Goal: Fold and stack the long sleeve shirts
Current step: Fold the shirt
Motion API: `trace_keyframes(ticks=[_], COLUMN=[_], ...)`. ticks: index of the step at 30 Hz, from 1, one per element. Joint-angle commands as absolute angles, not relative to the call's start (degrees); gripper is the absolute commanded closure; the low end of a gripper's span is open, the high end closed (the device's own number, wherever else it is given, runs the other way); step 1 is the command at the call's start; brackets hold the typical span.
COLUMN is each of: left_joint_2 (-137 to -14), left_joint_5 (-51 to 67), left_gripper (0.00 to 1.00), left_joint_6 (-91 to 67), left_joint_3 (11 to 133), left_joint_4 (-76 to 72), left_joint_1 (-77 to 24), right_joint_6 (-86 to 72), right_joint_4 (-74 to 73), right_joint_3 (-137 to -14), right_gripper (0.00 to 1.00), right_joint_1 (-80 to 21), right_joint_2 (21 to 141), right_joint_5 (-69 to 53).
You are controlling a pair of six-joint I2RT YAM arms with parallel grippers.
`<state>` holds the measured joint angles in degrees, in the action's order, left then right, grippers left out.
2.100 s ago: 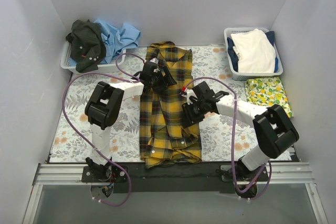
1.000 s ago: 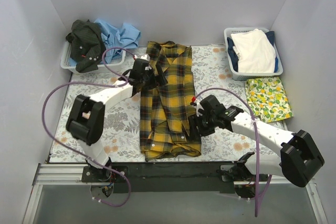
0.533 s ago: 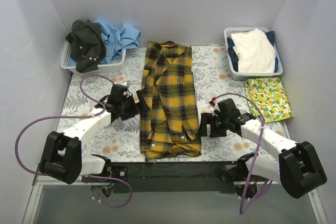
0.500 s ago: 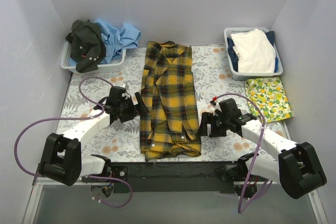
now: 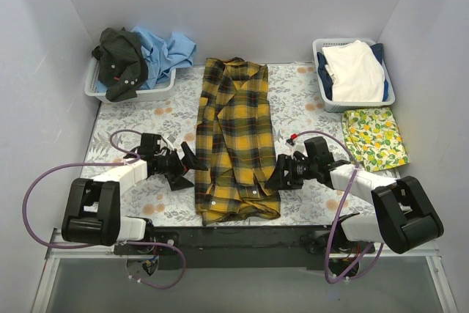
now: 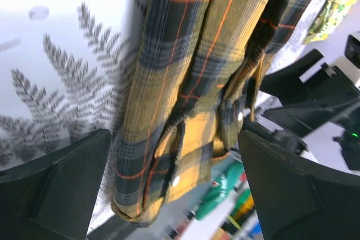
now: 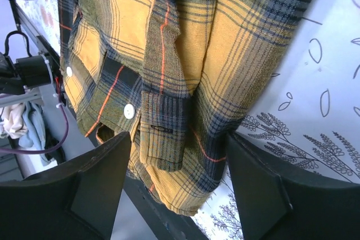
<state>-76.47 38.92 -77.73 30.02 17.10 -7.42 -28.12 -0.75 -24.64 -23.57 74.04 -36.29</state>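
Observation:
The yellow-and-black plaid shirt (image 5: 236, 137) lies flat in a long narrow strip down the middle of the table, collar at the far end. My left gripper (image 5: 186, 167) is open and low beside the shirt's left edge near its lower part. In the left wrist view (image 6: 171, 139) the plaid edge lies between the spread fingers (image 6: 56, 195). My right gripper (image 5: 275, 177) is open at the shirt's right edge. In the right wrist view (image 7: 179, 139) the shirt's cuff and hem (image 7: 169, 122) lie between the fingers (image 7: 270, 195). Neither gripper holds cloth.
A grey basket (image 5: 99, 91) at the back left holds a dark shirt (image 5: 121, 60) and a light blue shirt (image 5: 168, 48). A basket (image 5: 322, 93) at the back right holds white and dark blue folded cloth. A lemon-print cloth (image 5: 375, 137) lies in front of it. A black rail (image 5: 242, 238) runs along the near edge.
The left arm left the shirt's upper middle and swung outward and toward the near edge, the right arm moved only a little, and both now lie low at the shirt's two sides. The shirt stays flat.

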Motion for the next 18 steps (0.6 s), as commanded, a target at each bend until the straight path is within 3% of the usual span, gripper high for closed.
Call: trace_keyframes(ticks=[1,11,18], left_joint_2=[-75.06,-72.16,-73.56], left_joint_5=[46.14,42.90,42.97], left_gripper=[0.02,0.11,0.28], left_joint_6=[-80.77,-81.65,-82.71], left_joint_3=[27.07,26.98,25.84], left_joint_4=[18.89,27.50,25.50], left_joint_1=[-6.68,-6.68,-6.77], right_joint_6=[-28.12,-28.91,-28.83], right_joint_4=[-3.69,-2.99,-2.37], right_joint_3=[-19.78,-19.16,-19.34], right_gripper=[0.27,0.33,0.40], right_joint_1=[-23.64,-23.64,-23.64], right_joint_2=[75.15,76.55,79.62], right_joint_5=[-33.66,-33.84,-34.19])
